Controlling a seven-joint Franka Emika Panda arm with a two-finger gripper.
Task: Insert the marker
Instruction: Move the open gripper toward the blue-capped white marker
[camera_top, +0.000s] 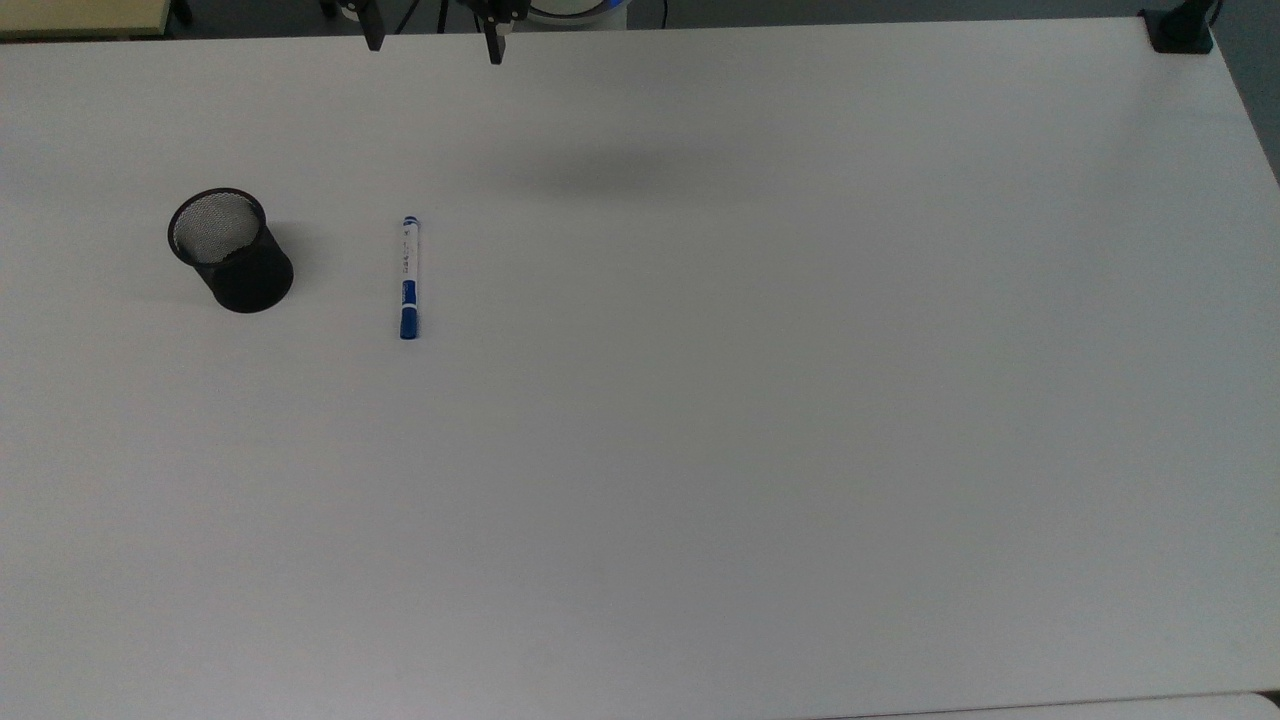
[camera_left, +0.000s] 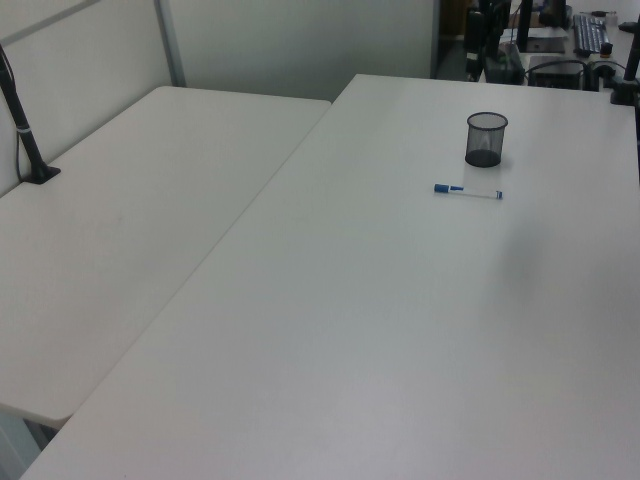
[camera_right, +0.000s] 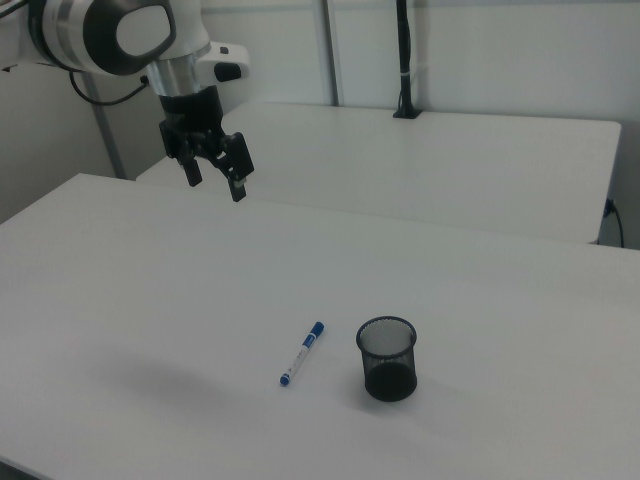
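Marker (camera_top: 409, 278) lies flat on the table (camera_top: 760, 420), just beside the black mesh cup (camera_top: 232, 250), on the cup's right in the top view, not touching it. We see the gripper (camera_right: 213, 175) high up, well apart from the cup, fingers spread w/ nothing between them. We judge it's approach step, pre-grasp. Next move calls for descending over the barrel, pinching across it, then lifting & tipping it upright into the cup.

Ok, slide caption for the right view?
Open gripper raised above table; marker lies beside upright mesh cup.

Mesh cup (camera_top: 232, 251) stands near marker (camera_top: 409, 278), w/ bare table (camera_top: 760, 420) around both
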